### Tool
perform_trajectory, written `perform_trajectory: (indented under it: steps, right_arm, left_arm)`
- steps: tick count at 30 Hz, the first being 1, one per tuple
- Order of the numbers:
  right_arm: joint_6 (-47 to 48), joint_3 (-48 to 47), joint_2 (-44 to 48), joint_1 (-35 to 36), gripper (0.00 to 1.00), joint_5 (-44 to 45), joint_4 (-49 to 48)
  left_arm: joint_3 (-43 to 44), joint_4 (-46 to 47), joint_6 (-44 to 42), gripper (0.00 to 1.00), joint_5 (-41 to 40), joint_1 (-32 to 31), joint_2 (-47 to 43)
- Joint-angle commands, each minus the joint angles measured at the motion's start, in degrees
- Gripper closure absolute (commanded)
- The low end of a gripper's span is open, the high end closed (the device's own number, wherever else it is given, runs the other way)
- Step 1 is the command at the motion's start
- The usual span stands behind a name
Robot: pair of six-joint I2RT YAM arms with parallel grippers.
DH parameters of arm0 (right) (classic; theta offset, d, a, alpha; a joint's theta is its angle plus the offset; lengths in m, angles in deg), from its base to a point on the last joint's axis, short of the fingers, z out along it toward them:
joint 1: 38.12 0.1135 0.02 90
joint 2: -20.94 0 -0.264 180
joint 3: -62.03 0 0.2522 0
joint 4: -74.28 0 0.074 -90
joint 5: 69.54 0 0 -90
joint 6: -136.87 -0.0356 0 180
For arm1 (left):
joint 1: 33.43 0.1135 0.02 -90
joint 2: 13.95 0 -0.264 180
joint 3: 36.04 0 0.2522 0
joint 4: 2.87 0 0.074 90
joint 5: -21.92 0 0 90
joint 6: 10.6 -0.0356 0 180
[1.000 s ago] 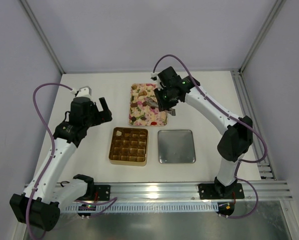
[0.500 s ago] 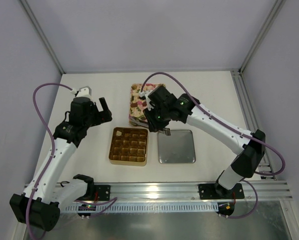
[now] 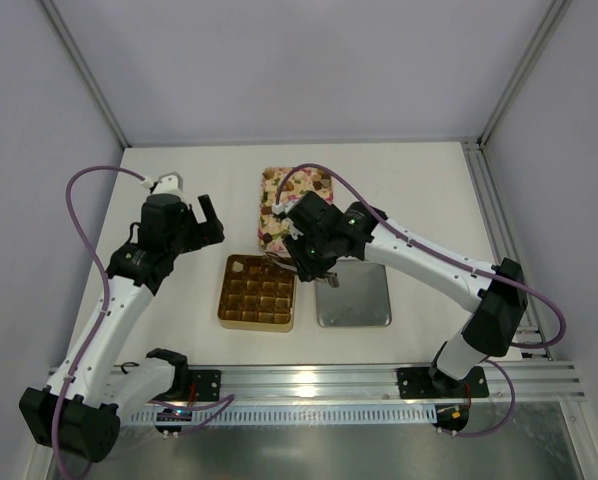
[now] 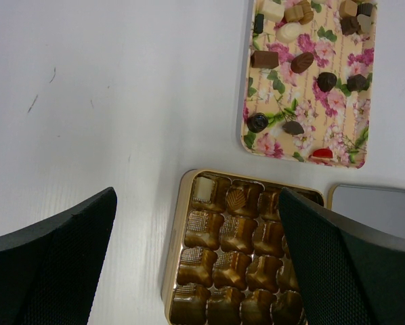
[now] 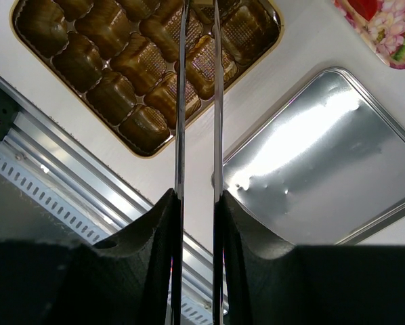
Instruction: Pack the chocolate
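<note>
Dark brown, tan and cream-white chocolates [image 4: 302, 62] lie scattered on the flowered tray [image 4: 284, 145], upper right. One cream-white piece [image 4: 204, 190] sits in the top-left cell of the gold box [image 4: 174, 257]. The left gripper [image 4: 197, 203] gapes wide. The right gripper [image 5: 200, 20] has its thin blades close together; whether they pinch anything cannot be told.

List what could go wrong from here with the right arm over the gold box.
1. The right pincer's long thin blades stand close together, and their tips are cut off by the frame edge, so whatever they hold could slip and miss its cell.
2. Nothing pins the gold box: the left pincer hangs open, apart from it, so a downward push might shift or tip it.
</note>
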Motion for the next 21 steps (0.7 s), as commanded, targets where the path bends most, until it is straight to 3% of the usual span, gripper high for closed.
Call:
perform_trajectory:
  steps: [1, 13, 21]
  right_arm:
    - [-0.52, -0.82, 0.51, 0.49, 0.68, 1.16, -1.83]
    - [-0.08, -1.35, -0.11, 0.67, 0.58, 0.99, -1.65]
    - [0.27, -4.86, 0.77, -2.48, 0.58, 4.94, -0.51]
  left_arm:
    - [0.11, 0.49, -0.02, 0.00, -0.18, 0.06, -0.83]
    - [0.20, 0.49, -0.02, 0.00, -0.36, 0.06, -0.75]
    - [0.20, 0.58, -0.02, 0.00, -0.45, 0.06, -0.92]
